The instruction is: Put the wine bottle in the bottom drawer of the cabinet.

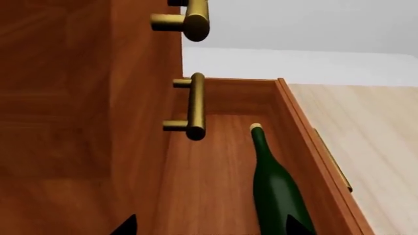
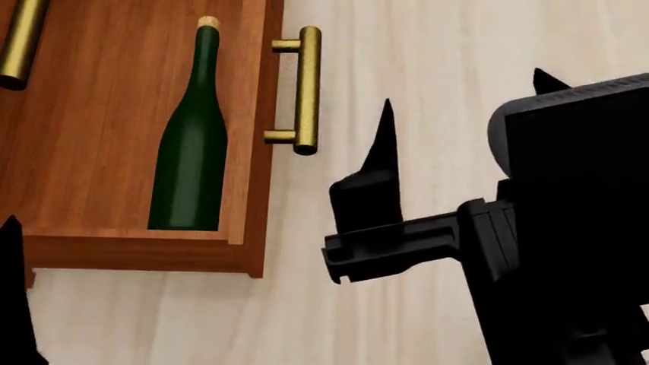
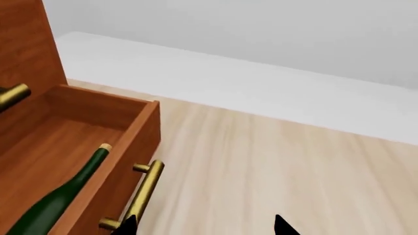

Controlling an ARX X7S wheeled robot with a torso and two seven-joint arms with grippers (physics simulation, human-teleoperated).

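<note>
Now one wine bottle [image 2: 191,152] lies flat in the bottom drawer [image 2: 132,251]; right hand [image 2: 461,106] spread wide, holding nothing; left unclear.

The robot's visible body is matte black throughout. In the head view, the right arm [image 2: 568,228] is a large boxy housing with a greyish rounded upper edge, joined to a ribbed, blocky bracket. The right end effector [image 2: 461,110] has tapered, blade-like fingers ending in sharp points. Another dark pointed sliver, probably the left end effector [image 2: 15,304], shows at the frame's edge.

bare simulated room, pale plank tabletop [image 3: 274,161]
</note>
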